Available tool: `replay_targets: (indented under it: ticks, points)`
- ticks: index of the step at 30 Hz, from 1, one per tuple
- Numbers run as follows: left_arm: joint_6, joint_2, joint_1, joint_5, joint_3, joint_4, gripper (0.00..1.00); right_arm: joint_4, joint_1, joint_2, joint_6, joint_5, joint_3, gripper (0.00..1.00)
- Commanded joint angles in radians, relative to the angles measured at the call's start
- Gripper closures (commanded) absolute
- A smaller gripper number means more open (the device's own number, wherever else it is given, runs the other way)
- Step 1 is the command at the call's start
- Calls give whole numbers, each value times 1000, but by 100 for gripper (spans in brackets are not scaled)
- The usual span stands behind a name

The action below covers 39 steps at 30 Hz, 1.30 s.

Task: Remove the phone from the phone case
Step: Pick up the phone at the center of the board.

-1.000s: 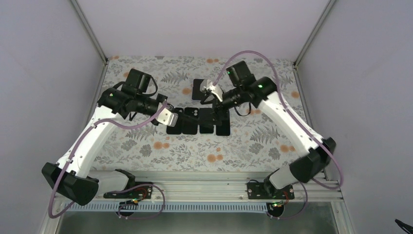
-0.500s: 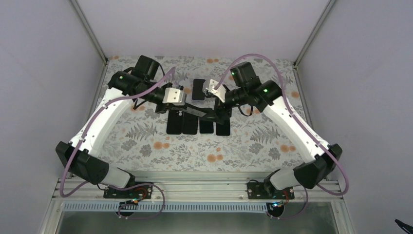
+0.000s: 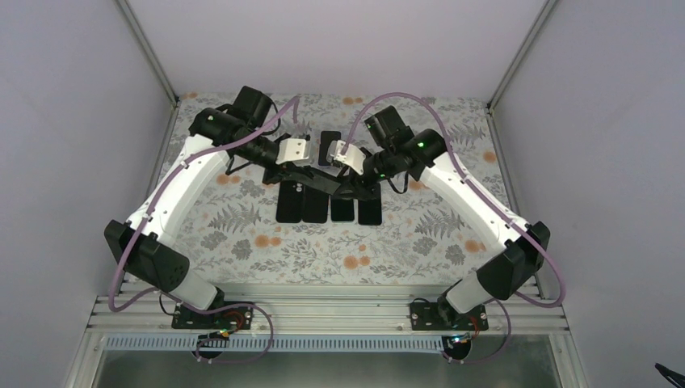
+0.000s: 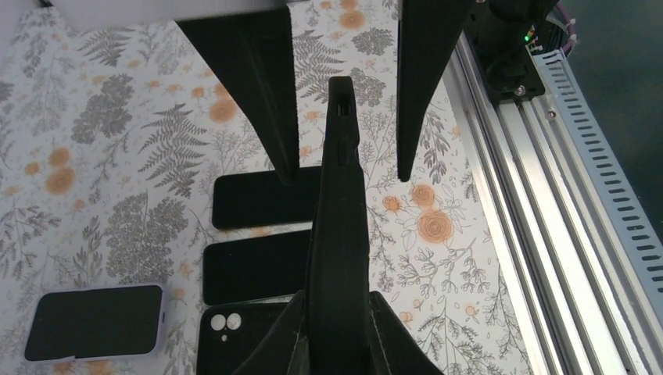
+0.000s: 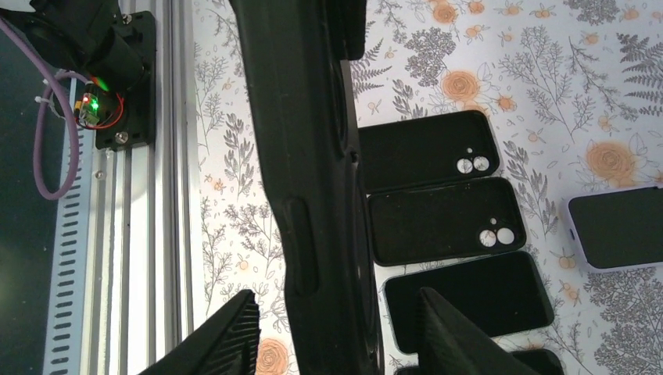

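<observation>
Phone case (image 4: 338, 219) is held edge-on in the air over the middle of the table (image 3: 242, 234), clamped in the left gripper (image 4: 338, 308). It's straddled by the right gripper (image 5: 338, 305), fingers (image 5: 446, 336) spread apart. Dark handsets (image 3: 315, 208) are laid below.

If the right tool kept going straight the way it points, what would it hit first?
The cased phone, which runs between its open jaws along that line. Sliding further, the right tool would likely meet the left tool clamping the other end.
</observation>
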Motion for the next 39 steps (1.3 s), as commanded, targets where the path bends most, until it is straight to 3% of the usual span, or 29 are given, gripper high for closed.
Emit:
replay_targets:
  ticks: [1,17,22,24,26,31,34,39]
  points:
    - [-21,5,-7,45,52,-12,98,-2,26,27,9,60,20,57]
    - [-32,78,-61,-12,122,-57,98,-62,94,102,-12,168,63,73]
    - [-27,83,-73,-32,122,-54,98,-66,96,106,-6,166,59,95]
    - [-54,89,-73,-42,128,-38,97,-62,96,101,1,146,60,96]
    - [-108,94,-72,-51,143,-8,81,-49,96,90,16,129,62,96]
    - [-219,89,-51,23,221,41,28,-21,74,67,50,68,103,96]
    - [-325,67,-9,68,239,129,1,-13,45,64,71,12,149,96]
    - [-544,37,108,176,263,314,0,15,-21,63,125,-116,237,96]
